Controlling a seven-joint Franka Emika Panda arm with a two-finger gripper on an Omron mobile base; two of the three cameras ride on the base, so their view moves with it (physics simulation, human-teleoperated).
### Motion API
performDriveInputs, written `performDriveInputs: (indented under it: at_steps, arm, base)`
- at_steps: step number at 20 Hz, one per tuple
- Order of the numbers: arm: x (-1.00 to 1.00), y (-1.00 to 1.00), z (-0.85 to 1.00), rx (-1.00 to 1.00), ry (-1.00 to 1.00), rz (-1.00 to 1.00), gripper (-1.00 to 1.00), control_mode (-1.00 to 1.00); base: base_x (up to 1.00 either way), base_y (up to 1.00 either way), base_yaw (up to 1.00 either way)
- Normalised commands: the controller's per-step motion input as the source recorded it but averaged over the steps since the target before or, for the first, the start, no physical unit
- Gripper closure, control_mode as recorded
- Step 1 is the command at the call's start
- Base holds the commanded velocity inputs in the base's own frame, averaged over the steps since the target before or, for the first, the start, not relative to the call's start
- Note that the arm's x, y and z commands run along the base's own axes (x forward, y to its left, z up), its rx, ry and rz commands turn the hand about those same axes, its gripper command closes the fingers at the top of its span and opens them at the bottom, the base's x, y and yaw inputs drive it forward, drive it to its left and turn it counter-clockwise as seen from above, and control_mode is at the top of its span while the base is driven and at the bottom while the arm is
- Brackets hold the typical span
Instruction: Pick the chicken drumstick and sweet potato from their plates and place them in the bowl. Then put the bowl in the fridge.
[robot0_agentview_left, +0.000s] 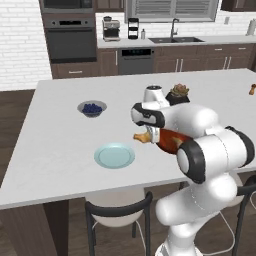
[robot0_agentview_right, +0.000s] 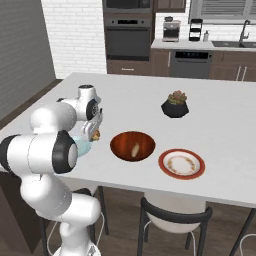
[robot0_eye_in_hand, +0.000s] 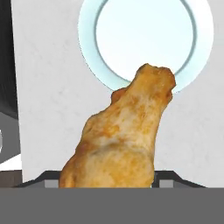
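My gripper (robot0_eye_in_hand: 107, 176) is shut on the golden-orange chicken drumstick (robot0_eye_in_hand: 124, 131), whose narrow end points at the empty light blue plate (robot0_eye_in_hand: 87, 48). From the base views, the drumstick (robot0_agentview_left: 141, 137) hangs above the counter between the blue plate (robot0_agentview_left: 114, 155) and the dark reddish-brown bowl (robot0_agentview_right: 125, 140). The pale sweet potato (robot0_agentview_right: 135, 148) lies inside the bowl. To the bowl's right sits the white plate with a red-brown rim (robot0_agentview_right: 181, 163), empty. My arm hides most of the bowl (robot0_agentview_left: 172, 141) in the left base view. The fridge is out of view.
A small grey bowl of blueberries (robot0_agentview_left: 92, 108) stands behind the blue plate. A black plant pot (robot0_agentview_right: 175, 106) sits beyond the brown bowl. Stools (robot0_agentview_left: 117, 212) stand under the counter's near edge. A small orange item (robot0_agentview_left: 252, 90) is at the far right.
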Motion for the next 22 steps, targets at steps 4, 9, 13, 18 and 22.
performDriveInputs:
  at_steps: [4,9,13,18,22]
  arm:
    - [0.0,-0.58,0.22,0.0,0.1,-0.49,1.0,-1.0]
    - [0.0,-0.62,0.05,0.0,0.08,-0.53,1.0,-1.0]
    - [0.06,-0.42,-0.08,-0.01,0.04,-0.64,1.0,-1.0]
    - [0.06,-0.46,-0.23,-0.01,0.01,-0.72,1.0,-1.0]
    - [0.24,-0.22,-0.27,-0.08,0.0,-0.68,1.0,-1.0]
  base:
    - [0.0,0.0,0.0]
    - [0.0,0.0,0.0]
    - [0.0,0.0,0.0]
    - [0.0,0.0,0.0]
    - [0.0,0.0,0.0]
